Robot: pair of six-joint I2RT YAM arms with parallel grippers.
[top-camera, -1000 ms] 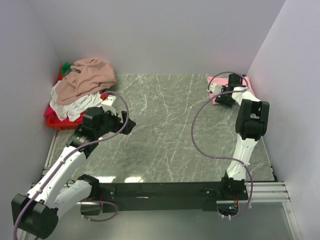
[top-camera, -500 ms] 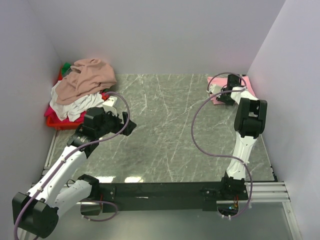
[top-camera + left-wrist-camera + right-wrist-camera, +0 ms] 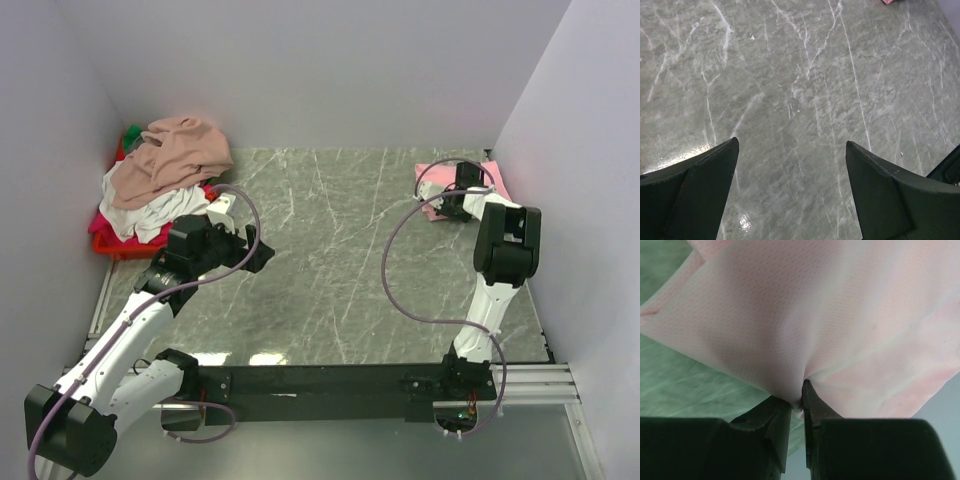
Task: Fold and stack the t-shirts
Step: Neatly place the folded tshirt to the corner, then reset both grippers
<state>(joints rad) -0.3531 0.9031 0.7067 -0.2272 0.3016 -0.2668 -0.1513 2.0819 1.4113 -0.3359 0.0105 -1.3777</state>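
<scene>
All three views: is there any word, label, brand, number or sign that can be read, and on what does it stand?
None can be read in any view.
The pink t-shirt pinched in the right claw shows plain cloth only.
The pile of t-shirts and the table bear no legible marks.

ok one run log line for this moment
right fingers: shut on pink t-shirt edge, far right corner | left fingers: open, empty, above table | shirt pile: unfolded on red basket, far left

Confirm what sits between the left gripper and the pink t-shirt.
Nothing, just bare marble table between the left gripper and the pink t-shirt; the top external view shows it.
</scene>
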